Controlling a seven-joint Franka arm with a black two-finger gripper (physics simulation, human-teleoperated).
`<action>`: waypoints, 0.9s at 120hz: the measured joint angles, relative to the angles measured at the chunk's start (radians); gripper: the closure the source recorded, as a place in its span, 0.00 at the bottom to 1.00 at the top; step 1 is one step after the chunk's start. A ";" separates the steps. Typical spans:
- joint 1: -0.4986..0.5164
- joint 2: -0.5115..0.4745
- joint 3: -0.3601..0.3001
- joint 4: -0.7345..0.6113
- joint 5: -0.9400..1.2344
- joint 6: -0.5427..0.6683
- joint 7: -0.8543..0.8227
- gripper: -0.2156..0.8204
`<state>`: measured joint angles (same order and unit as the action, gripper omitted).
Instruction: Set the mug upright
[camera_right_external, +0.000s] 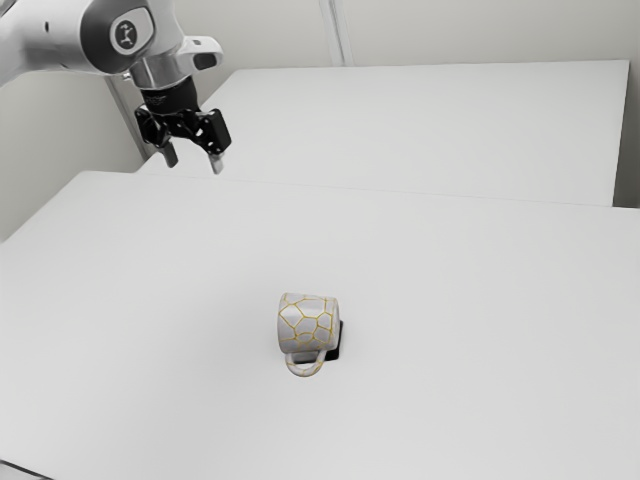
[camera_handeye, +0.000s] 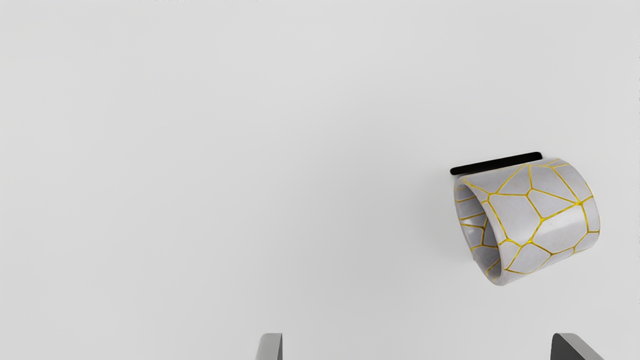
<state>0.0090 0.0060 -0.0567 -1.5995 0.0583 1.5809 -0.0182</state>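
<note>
On the table (camera_right_external: 150, 320), mug (camera_handeye: 550, 215) sideways-on, mouth (camera_handeye: 480, 232) sideways, long axis level

Black object (camera_right_external: 335, 351) partly behind the mug (camera_right_external: 308, 322)

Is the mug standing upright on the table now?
No, the mug lies on its side on the table, its open mouth facing sideways.

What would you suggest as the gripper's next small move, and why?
I would probably shift the open gripper sideways toward the mug before lowering. The mug lies on its side on the table, the gripper hangs above and away from it, and the wrist view shows the mug nearer one finger's line than midway between them.
</note>
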 joint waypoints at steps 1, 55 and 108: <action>-0.001 0.000 0.000 0.000 0.000 0.000 0.000 0.23; -0.052 -0.061 0.000 -0.153 -0.078 0.082 -0.003 0.23; -0.054 -0.122 0.020 -0.404 -0.282 0.295 0.037 0.23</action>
<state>-0.0454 -0.1159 -0.0369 -2.0039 -0.2238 1.8761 0.0192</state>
